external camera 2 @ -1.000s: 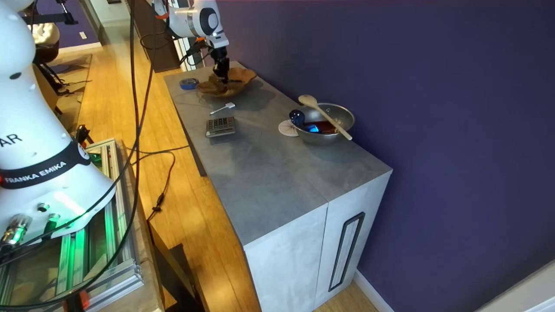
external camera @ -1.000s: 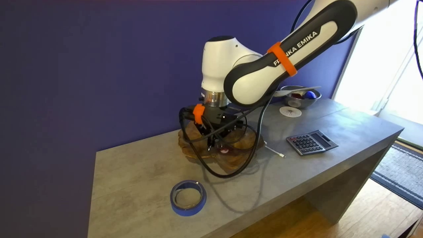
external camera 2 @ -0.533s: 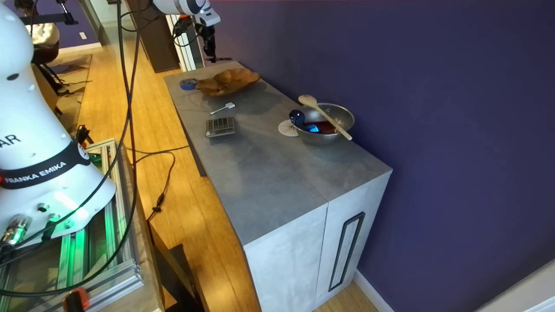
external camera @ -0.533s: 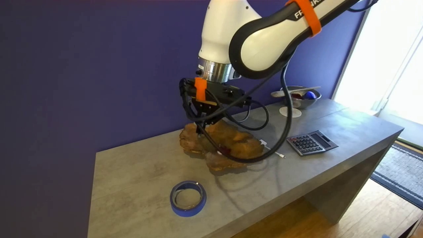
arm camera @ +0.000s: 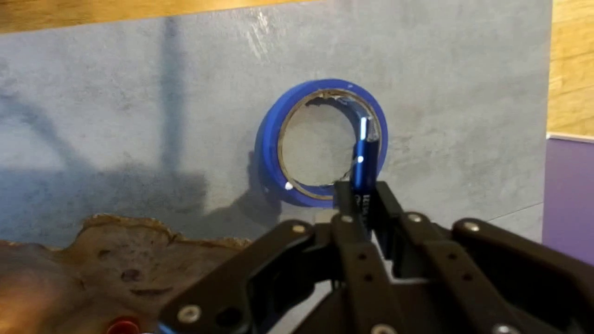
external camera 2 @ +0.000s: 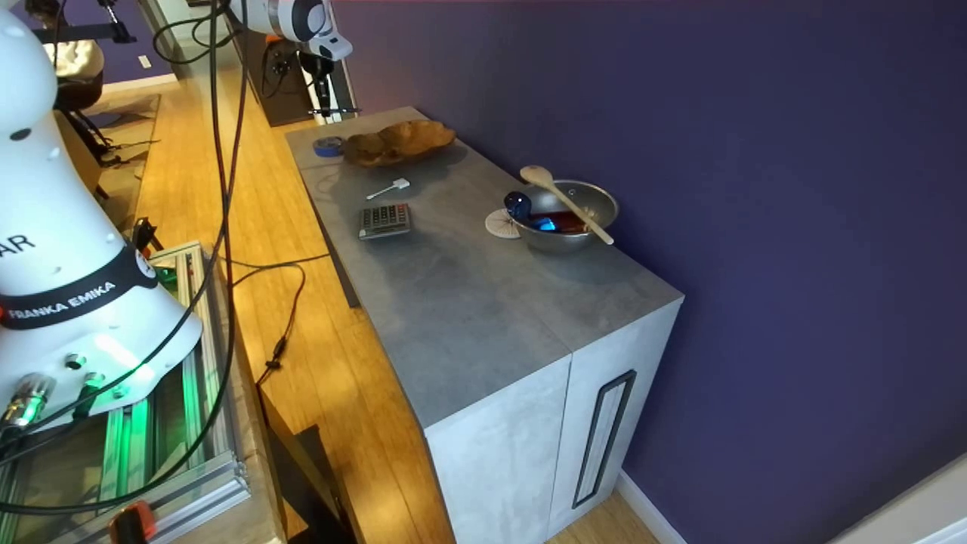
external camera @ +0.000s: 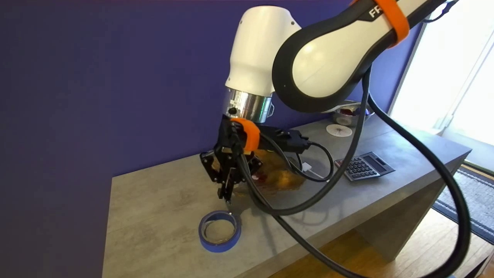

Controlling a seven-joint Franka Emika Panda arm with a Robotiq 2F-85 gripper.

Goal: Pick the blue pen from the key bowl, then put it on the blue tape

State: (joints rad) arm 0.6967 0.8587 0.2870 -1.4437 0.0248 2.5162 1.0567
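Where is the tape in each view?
In an exterior view: tape low, just left of centre.
In an exterior view: tape upper left.
Wrist view: tape slightly above and right of centre, partly behind the pen.
Shared landmark: the bowl, near the tape in all three.

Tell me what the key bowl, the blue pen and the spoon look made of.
Key bowl: wood by its look, with some sheen; knotty marks, a ragged rim and a bright patch.
Blue pen: glossy metal or plastic; its sharp highlight fits either.
Spoon: probably matte wood, judging by its pale tan colour.
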